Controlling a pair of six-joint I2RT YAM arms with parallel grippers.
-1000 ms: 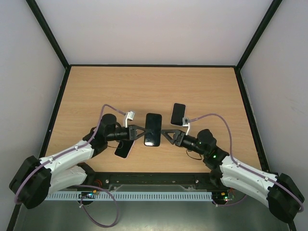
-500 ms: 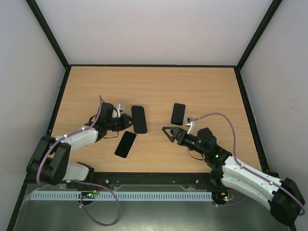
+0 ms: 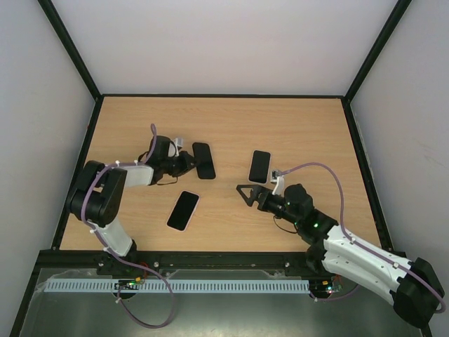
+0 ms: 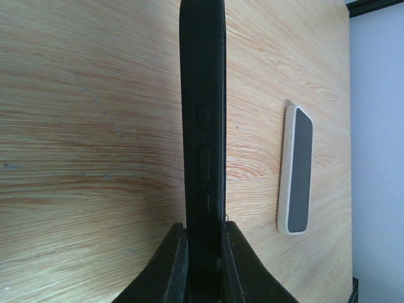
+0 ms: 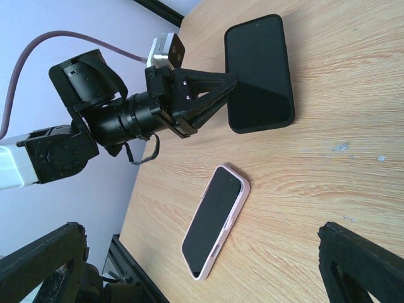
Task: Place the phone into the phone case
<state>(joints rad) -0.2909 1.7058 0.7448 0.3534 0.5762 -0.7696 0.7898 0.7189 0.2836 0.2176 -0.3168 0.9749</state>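
The left gripper (image 3: pixel 190 163) is clamped on one long edge of the black rectangular phone case (image 3: pixel 203 160), which sits flat and low at the light wooden tabletop (image 3: pixel 302 126). Near the case, towards the arms' bases, lies a pale-rimmed dark-screened phone (image 3: pixel 183 210). Right of the case rests a white-rimmed, dark-screened phone (image 3: pixel 259 166). Nearer the bases, the right gripper (image 3: pixel 246 196) hangs spread wide, empty.

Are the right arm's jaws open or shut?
Open. In the top view the right gripper has its jaws spread in a wide V, with nothing held between them.
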